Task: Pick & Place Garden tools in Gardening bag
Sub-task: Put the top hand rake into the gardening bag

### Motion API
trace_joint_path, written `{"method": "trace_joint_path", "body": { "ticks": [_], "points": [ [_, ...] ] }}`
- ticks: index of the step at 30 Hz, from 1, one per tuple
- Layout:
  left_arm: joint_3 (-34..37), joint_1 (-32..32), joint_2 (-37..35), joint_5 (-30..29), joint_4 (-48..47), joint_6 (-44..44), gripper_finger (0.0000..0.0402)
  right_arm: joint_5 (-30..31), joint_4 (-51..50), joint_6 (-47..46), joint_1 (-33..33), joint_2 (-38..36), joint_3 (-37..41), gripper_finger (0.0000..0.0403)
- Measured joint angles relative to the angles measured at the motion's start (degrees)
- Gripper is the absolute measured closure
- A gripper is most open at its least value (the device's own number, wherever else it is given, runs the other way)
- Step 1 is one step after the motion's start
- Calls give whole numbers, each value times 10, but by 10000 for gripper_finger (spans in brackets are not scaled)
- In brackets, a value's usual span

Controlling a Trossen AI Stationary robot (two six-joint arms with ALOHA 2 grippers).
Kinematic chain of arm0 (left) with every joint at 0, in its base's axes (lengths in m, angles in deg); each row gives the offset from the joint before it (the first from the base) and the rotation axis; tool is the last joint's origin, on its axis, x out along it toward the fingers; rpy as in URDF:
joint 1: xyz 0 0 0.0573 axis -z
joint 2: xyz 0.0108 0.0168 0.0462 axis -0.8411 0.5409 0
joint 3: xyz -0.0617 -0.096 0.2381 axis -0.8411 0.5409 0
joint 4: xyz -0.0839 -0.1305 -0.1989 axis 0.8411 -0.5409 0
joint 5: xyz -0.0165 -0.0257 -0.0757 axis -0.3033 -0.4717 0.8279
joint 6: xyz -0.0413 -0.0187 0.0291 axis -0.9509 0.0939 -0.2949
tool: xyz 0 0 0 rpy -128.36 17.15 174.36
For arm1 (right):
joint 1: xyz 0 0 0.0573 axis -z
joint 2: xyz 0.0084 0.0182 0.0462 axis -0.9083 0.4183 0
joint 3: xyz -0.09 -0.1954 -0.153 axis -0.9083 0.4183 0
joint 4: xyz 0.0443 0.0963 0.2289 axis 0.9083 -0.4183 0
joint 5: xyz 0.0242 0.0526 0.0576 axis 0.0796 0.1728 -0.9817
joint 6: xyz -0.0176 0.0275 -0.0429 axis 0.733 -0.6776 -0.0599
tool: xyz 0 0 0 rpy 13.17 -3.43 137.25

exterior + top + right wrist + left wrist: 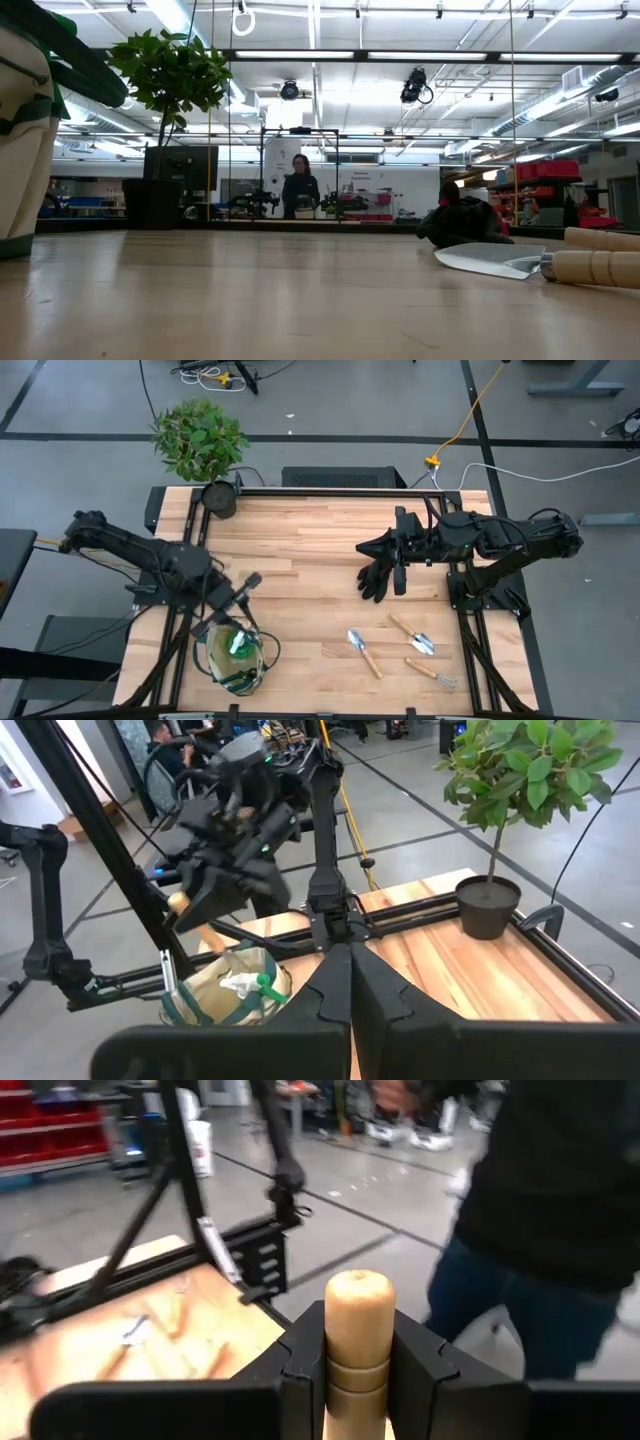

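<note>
table [320,550]: pale matt wood planks | trowel [495,261]: smooth metal blade, wooden handle | bag [205,990]: beige cloth

A grey concrete floor [330,400] marked with dark lines surrounds the wooden desk [320,550]. Long ceiling lights [330,55] brighten the hall. Red shelving [545,170], perhaps storage bins, stands far back, where a person [299,187] waits.

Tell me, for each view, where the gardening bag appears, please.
High view: gardening bag at the table's near left edge, under the left gripper.
Low view: bag's side at the far left edge.
Left wrist view: not in it.
Right wrist view: lower left.
Shared landmark: the potted plant.
</note>
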Motion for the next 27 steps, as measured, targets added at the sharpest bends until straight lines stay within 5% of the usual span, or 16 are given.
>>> {"method": "trace_joint_path", "body": {
  "ticks": [27],
  "points": [
    [0,163,172,-15,39,21,328,0,-2,-6,0,0,0,403]
  ]
}}
